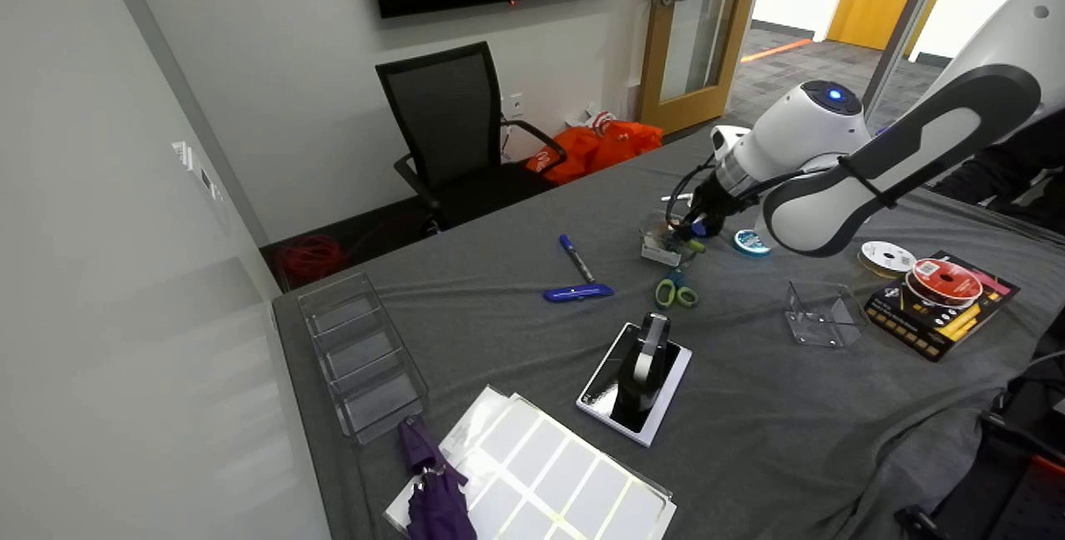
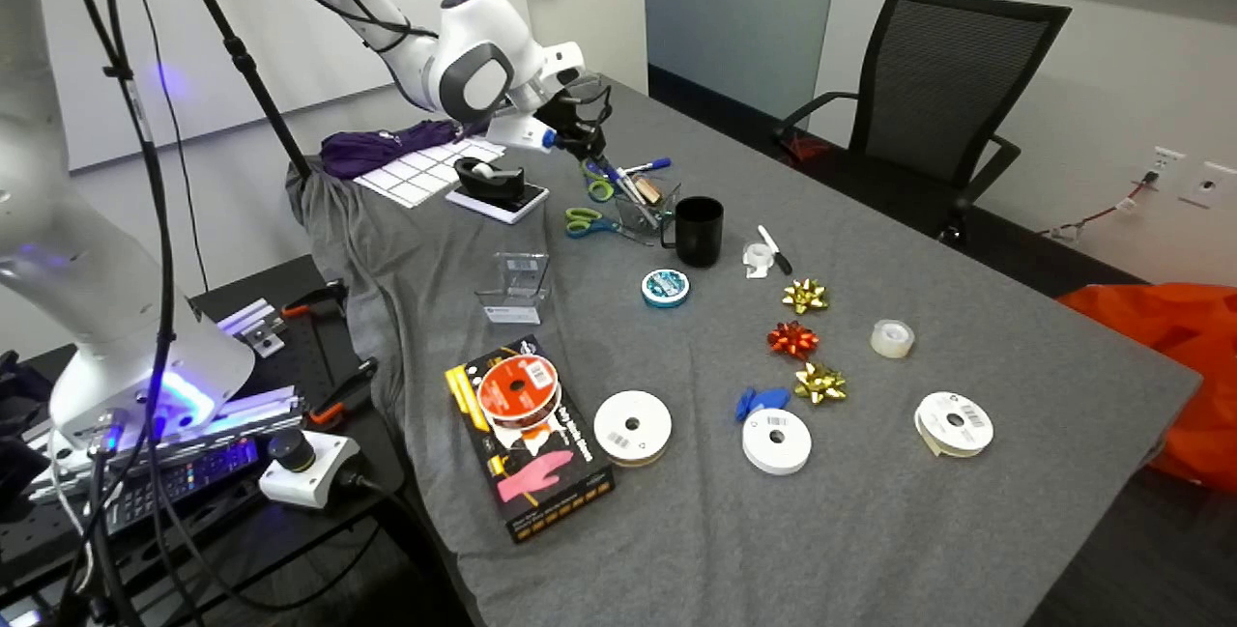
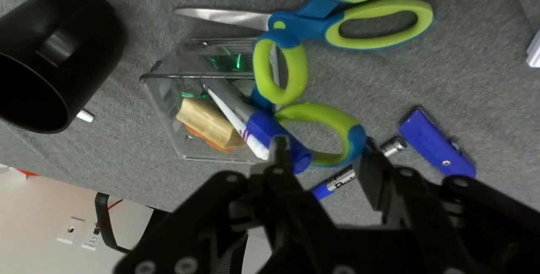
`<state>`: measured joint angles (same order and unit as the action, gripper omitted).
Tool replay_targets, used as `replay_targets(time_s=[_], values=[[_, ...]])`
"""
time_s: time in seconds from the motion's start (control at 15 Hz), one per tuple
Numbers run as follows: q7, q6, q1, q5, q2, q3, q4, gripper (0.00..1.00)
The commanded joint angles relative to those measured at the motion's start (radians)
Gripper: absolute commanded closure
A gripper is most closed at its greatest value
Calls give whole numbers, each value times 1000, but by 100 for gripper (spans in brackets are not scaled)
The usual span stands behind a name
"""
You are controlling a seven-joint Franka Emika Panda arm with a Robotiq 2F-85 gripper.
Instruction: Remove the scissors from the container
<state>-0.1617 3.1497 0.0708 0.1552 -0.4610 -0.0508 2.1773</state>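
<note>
Leaning in the container [image 3: 166, 113], green handles past its rim, the scissors [image 3: 308, 111] are not yet out; lifting remains. The tool [image 3: 322, 146] has parted fingers at one handle loop; whether it grips cannot be told. Another pair [image 3: 312, 25] lies alongside.

The white arm [image 1: 1011, 32] reaches out and slants downward in both exterior views, bent at the wrist [image 1: 786, 136], a blue light [image 1: 834, 95] lit on top of it. In an exterior view its base [image 2: 150, 356] glows pale blue. The black gripper [image 3: 323, 148] tilts downward; its jaws stand apart, though blur at their ends leaves any contact hard to judge.
</note>
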Motion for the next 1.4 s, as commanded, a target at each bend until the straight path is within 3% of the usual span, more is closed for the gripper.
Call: replay_targets(time_s=[0.0,0.2,0.6,0.87,0.93,1.07,1.33], values=[[11,28,-1,9,-20,-7,-7,89],[11,26,-1,8,-21,-7,-7,100],[20,27,-9,0,-25,5,-5,97],[40,25,-61,-40,-26,81,1,97],[12,-18,-146,-62,-13,172,-21,97],[1,-43,-246,-102,14,290,-14,97],[-7,-83,-410,-160,24,467,-37,97]])
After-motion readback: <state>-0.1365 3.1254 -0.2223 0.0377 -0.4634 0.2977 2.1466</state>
